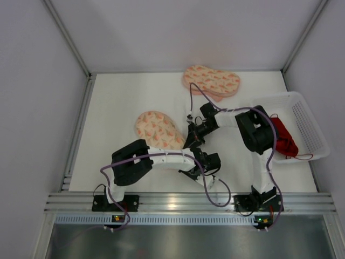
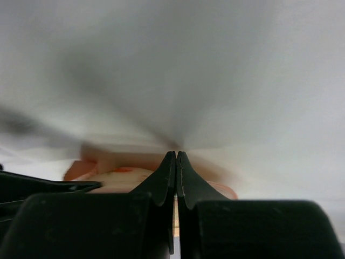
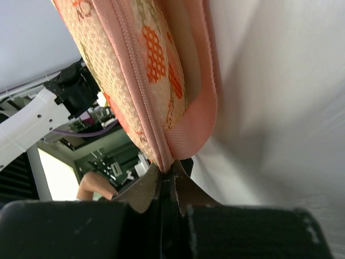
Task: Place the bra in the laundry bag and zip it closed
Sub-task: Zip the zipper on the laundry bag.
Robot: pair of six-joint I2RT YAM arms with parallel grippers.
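Fingers [image 2: 161, 181] of the left claw [image 2: 176, 157] are pressed together. Blurred peach fabric sits right behind the tips, and I cannot tell whether any is caught between them. Just past it, the right claw [image 3: 167, 171] pinches the laundry bag [image 1: 159, 129] at its zipped edge; in the right wrist view the zip line climbs away from the tips. From above, the bag sits mid-surface [image 1: 118, 102], left of both claws. It shows 1 rounded lobe, its long axis slanting from far-left to near-right, toward the claws. The right arm's dark elbow [image 1: 254, 129] stands between the bag and the white mesh basket [image 1: 307, 124] at the right edge. The red bra [image 1: 283, 137] lies in that basket, well apart from the bag. Farthest back, a twin pouch [image 1: 211, 81] lies flat, its long axis running roughly left to right.
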